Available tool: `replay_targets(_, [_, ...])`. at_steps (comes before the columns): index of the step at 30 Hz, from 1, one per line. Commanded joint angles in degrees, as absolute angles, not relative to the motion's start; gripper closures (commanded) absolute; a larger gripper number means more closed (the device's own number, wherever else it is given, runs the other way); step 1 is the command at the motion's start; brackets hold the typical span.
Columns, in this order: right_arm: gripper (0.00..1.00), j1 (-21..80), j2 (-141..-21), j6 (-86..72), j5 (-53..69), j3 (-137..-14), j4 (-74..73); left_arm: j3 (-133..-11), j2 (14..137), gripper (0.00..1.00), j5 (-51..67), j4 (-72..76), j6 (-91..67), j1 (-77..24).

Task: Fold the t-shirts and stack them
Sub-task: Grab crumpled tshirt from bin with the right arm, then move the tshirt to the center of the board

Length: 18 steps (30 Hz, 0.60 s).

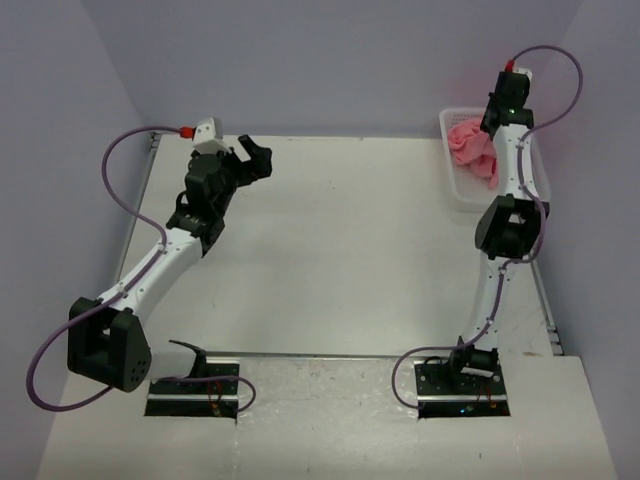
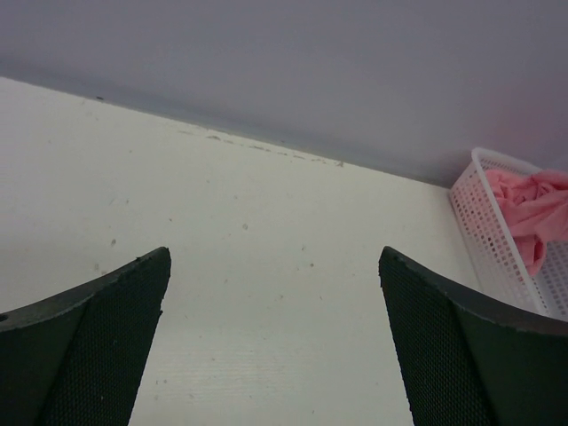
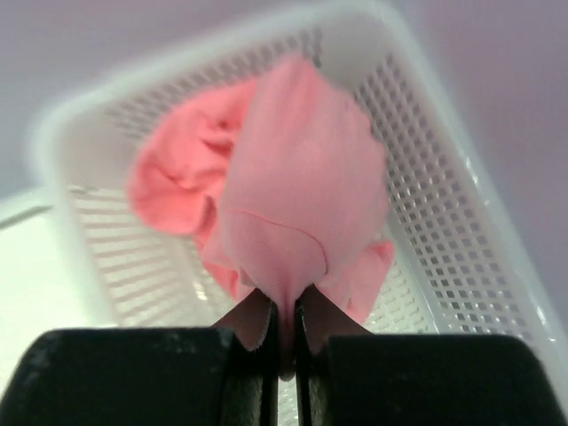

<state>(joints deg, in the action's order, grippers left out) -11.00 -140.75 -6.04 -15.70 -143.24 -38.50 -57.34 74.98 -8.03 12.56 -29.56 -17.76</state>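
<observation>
A crumpled salmon-pink t-shirt [image 1: 470,147] lies in the white mesh basket [image 1: 452,186] at the table's far right. In the right wrist view a fold of the t-shirt [image 3: 297,209] is pinched between the jaws of my right gripper [image 3: 286,324], which is shut on it above the basket [image 3: 444,231]. My left gripper [image 2: 275,302] hangs open over bare table at the far left, nothing between its fingers [image 2: 106,337]. The left wrist view also catches the t-shirt [image 2: 537,209] in the basket [image 2: 488,235] far to the right. In the top view the left gripper [image 1: 255,160] points right.
The white table [image 1: 330,240] ends at grey-violet walls behind and on both sides. The basket stands against the right wall in the back corner. Purple cables loop off both arms. A seam [image 1: 330,354] runs across the table near the arm bases.
</observation>
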Motion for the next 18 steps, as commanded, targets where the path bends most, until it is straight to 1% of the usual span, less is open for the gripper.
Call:
replay_targets(1, [1.00,-6.2,-125.3,-4.1,-19.2,-144.2,-32.4,-56.7,76.5,0.01,-9.1,12.2,-32.8,-17.8])
replay_targets(7, [1.00,-1.8,-114.5,-0.4,-20.7,-147.5,-28.7,-54.8,76.9,0.02,-8.3,12.7,-34.5,-17.9])
replay_targets(11, [1.00,-0.3,-106.3,2.9,-19.8,-147.5,-25.2,-55.3,77.4,0.02,-10.9,10.0,-34.3,-17.9])
replay_targets(12, [1.00,1.9,-103.7,3.6,-19.9,-147.9,-25.1,-55.6,77.6,0.02,-12.1,9.5,-33.9,-17.9])
replay_targets(14, [1.00,3.1,-101.4,3.8,-19.3,-149.4,-26.4,-57.1,77.9,0.02,-13.6,6.6,-33.9,-17.9])
replay_targets(17, [1.00,7.8,-96.6,5.8,-17.8,-147.0,-26.9,-62.4,79.5,0.01,-18.2,0.9,-33.4,-17.8])
replay_targets(18, [1.00,11.0,-95.5,7.5,-18.8,-146.4,-27.8,-66.5,81.2,0.01,-18.8,-3.0,-32.1,-17.5])
